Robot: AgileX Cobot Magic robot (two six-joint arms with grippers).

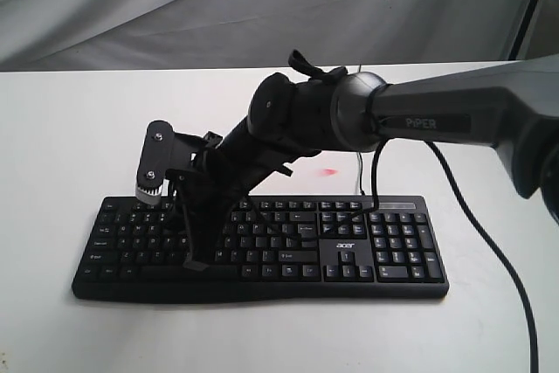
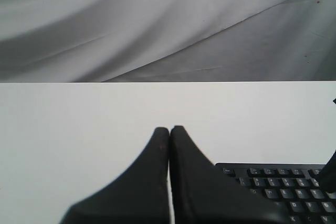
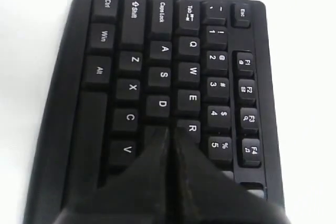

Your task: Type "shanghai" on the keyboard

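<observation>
The wide black keyboard (image 1: 288, 255) with the white "acer" logo lies across the white table (image 1: 70, 128). My right gripper (image 1: 196, 261) reaches over from the right to the keyboard's left half and is shut, with nothing held. In the right wrist view its fingertips (image 3: 170, 129) come down on the keyboard (image 3: 131, 51) just past D, between V and R, hiding the key under them; whether they press it I cannot tell. My left gripper (image 2: 169, 128) is shut and empty, held over bare table beside the Esc corner of the keyboard (image 2: 273, 187). It is outside the exterior view.
The right arm's thick black cable (image 1: 489, 242) loops over the table right of the number pad. A small red spot (image 1: 329, 172) marks the table behind the keyboard. Grey cloth (image 1: 262, 6) hangs past the table's far edge.
</observation>
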